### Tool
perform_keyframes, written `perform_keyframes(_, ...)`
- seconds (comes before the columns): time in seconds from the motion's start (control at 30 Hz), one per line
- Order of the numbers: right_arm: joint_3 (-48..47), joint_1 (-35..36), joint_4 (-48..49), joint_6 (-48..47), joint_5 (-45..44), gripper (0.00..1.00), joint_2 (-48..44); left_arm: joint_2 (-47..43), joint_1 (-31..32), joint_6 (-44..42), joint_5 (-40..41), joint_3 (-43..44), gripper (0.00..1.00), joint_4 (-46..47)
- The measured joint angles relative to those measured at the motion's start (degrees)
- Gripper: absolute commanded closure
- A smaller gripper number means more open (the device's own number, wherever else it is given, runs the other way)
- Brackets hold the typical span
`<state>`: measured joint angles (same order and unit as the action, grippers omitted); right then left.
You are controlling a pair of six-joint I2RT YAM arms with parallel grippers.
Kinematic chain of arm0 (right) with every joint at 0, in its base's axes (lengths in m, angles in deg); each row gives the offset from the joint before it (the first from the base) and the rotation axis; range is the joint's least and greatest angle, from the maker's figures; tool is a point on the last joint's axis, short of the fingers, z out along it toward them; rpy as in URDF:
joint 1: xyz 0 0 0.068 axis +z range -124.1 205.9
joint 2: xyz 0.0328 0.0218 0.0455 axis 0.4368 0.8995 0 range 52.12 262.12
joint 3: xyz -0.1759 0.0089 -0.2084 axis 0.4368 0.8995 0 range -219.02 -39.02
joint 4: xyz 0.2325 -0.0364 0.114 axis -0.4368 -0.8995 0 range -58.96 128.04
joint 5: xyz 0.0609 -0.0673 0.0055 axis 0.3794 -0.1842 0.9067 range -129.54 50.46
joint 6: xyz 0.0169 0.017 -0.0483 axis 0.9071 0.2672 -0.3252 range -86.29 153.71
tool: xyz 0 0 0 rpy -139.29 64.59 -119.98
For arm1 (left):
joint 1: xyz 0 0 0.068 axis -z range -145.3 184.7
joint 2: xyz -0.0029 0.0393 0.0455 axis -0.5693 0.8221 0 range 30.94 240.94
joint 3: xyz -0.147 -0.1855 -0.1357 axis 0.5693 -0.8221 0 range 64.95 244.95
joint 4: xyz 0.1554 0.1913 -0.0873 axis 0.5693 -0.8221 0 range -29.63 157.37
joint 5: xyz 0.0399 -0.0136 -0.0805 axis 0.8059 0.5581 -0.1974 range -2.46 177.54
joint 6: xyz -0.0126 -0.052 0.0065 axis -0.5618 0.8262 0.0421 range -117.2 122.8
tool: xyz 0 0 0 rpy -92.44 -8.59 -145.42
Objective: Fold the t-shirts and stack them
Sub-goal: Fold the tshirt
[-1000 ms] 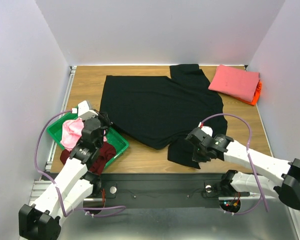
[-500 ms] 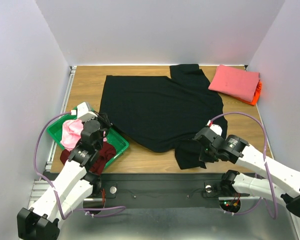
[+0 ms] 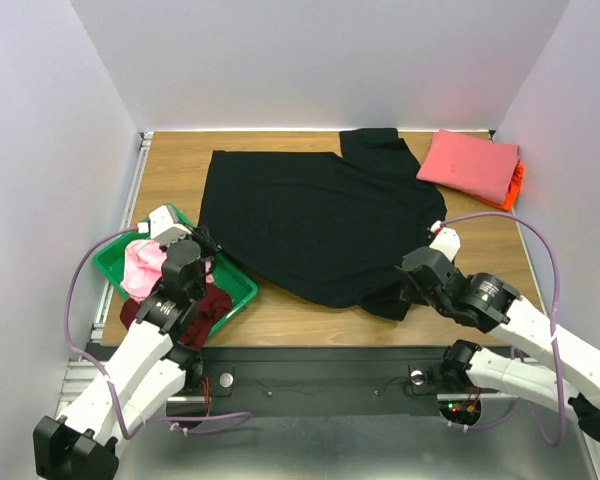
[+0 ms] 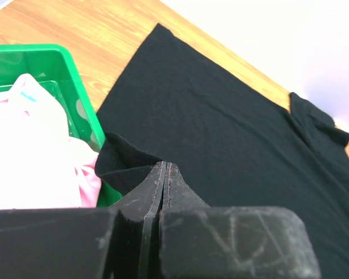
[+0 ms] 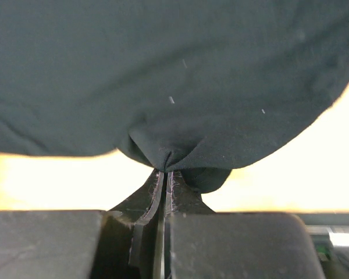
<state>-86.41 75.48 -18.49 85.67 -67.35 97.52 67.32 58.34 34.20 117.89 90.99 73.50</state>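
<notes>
1. Top external view: the black t-shirt (image 3: 320,215) lies spread mid-frame, above both grippers, its near edge running between them.
2. Left gripper (image 3: 202,243), beside the green tray (image 3: 242,285), pinches the shirt's lower-left corner, fingers pressed together.
3. Right gripper (image 3: 412,283) pinches the bunched lower-right hem.

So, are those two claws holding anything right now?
Left gripper: closed, pinching a corner of the black t-shirt.
Right gripper: closed, pinching its near edge.
</notes>
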Motion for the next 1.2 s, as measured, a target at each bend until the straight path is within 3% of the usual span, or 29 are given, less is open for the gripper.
perform_keyframes(0.37, 2.1, 0.0, 16.8, -6.1, -13.1, 1.00, 6.2, 10.4, -0.6, -0.3, 1.8, 3.3, 1.00, 5.0)
perform_keyframes(0.7, 1.0, -0.9, 28.4, -15.7, -25.4, 1.00, 13.8, 22.3, -6.8, -0.9, -1.2, 4.4, 1.00, 13.7)
perform_keyframes(1.2, -0.3, -13.4, 44.9, -26.0, -20.7, 1.00, 28.0, 37.3, -13.0, -1.2, -7.1, 6.8, 1.00, 22.4)
